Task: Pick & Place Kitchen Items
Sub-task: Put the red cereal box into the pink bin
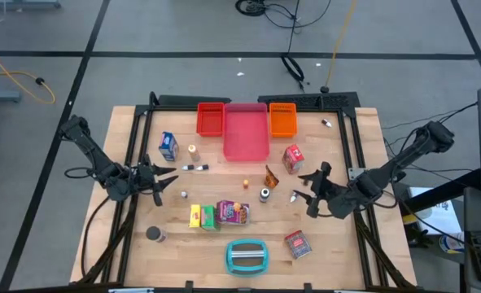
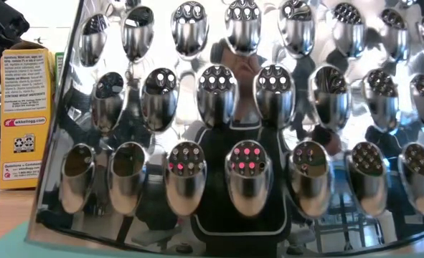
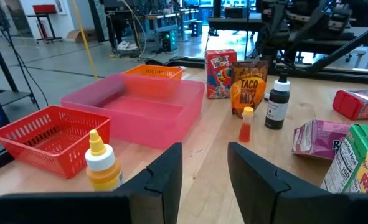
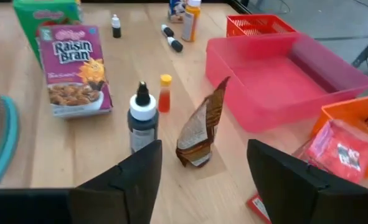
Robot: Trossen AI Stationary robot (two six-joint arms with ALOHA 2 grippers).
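Bottle (image 4: 142, 121) and packet (image 4: 201, 127) face right gripper (image 4: 202, 180).

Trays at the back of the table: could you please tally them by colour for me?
Red tray: 1
Pink tray: 1
Orange tray: 1
Total: 3
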